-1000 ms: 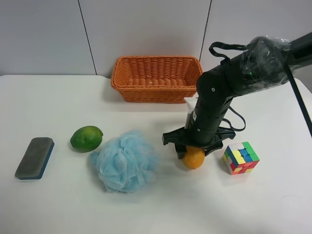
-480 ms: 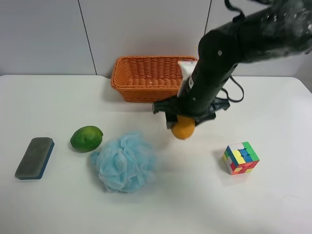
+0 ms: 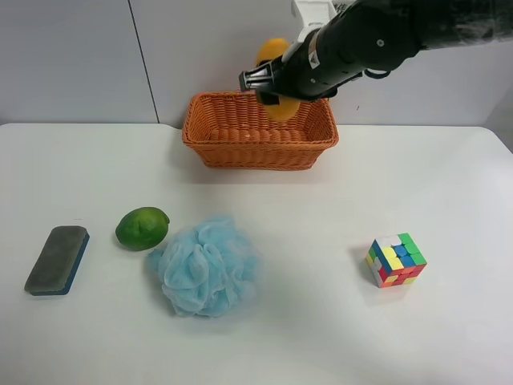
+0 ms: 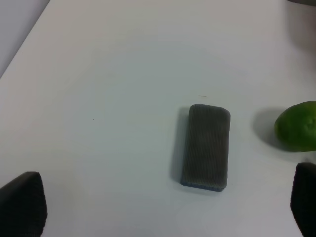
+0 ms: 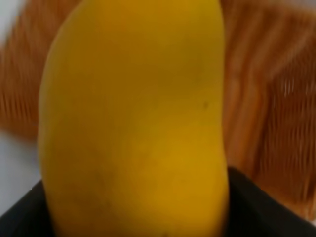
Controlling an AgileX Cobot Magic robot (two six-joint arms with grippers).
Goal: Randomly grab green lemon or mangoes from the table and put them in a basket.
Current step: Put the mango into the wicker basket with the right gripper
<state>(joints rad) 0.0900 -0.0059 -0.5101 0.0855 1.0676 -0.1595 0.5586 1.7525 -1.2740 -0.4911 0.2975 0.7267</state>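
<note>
The basket [image 3: 258, 152] is open from above; the right gripper [image 3: 268, 83] and its mango [image 3: 273, 50] hang over it. On the desk [image 3: 321, 329], the green lemon [image 3: 142, 228] has a sponge [image 3: 203, 265] just beside it and bare room toward the eraser [image 3: 57, 259]. The cube [image 3: 395, 259] stands well apart.

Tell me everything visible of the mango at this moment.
The mango is smooth, orange-yellow and oblong, unblemished apart from a few tiny specks. It is held in the air, clamped across its middle by the right gripper, with both ends showing past the dark jaws. It hangs above the woven basket and touches nothing but the jaws.
</note>
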